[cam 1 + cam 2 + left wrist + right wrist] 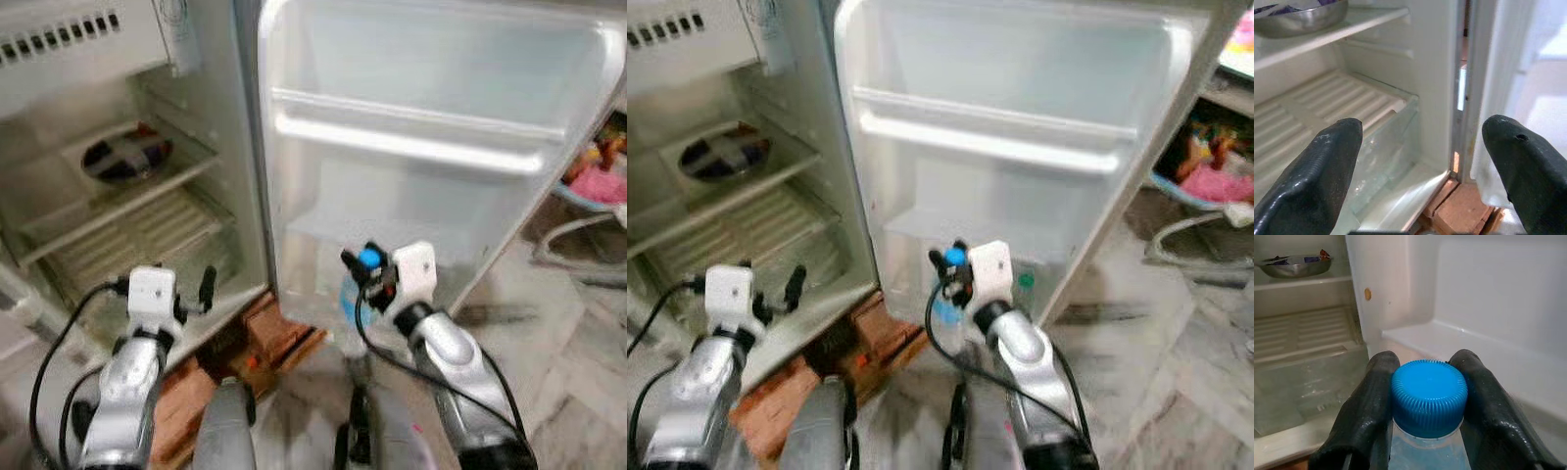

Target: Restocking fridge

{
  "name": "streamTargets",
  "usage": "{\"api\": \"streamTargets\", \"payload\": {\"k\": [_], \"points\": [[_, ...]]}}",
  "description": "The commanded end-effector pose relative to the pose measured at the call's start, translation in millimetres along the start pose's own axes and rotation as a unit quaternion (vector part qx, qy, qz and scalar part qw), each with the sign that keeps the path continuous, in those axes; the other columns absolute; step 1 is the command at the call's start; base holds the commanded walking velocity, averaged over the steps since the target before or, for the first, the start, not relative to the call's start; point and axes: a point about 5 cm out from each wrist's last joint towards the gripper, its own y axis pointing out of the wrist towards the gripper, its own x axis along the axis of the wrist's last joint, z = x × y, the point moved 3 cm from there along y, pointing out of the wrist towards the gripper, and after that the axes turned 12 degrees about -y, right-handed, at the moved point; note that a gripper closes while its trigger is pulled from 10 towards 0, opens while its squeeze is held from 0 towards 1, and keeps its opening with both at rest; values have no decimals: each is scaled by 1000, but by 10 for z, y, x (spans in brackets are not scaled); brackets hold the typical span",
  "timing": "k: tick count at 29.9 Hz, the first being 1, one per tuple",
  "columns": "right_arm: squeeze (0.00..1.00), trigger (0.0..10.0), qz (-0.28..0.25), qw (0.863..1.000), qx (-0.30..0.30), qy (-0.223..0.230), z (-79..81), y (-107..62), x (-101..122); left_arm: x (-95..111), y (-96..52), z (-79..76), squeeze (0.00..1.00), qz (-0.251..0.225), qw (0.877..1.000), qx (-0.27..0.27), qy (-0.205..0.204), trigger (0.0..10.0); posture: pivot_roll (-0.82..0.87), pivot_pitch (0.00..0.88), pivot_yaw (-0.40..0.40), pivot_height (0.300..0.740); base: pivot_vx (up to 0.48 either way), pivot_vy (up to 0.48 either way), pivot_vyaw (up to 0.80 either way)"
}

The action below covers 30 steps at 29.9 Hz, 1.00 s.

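Blue-capped clear bottle [1428,401] is clamped at the neck between the fingers [1364,413] of the right gripper [370,266] and is held low before the open fridge door [431,108], near its bottom shelf [1488,352]. Left gripper [1420,166] (fingers spread wide, nothing between them) is held before the crisper drawer [1381,152]. Steel bowl [125,157] is noted on an upper fridge shelf [118,201].
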Motion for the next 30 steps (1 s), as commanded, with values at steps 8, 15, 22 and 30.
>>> {"api": "streamTargets", "payload": {"k": [8,15,22,30], "points": [[0,10000,8,999,-30,-25,-101,21,-31,33,31,-19,0,-2,1000,-3,-12,10000,89,47,-12,615,0,0,0],[0,10000,8,999,-37,-30,-129,23,-31,36,34,-33,0,-5,1000,-11,-12,10000,88,46,-13,615,79,156,0],[0,10000,4,998,-49,-35,-169,47,-19,41,35,-57,0,-7,1000,-18,-10,10000,88,44,-14,615,319,358,0],[0,10000,-1,998,-56,-39,-184,60,1,58,40,-80,0,-14,999,-27,-10,10000,89,44,-15,615,248,81,0]]}}
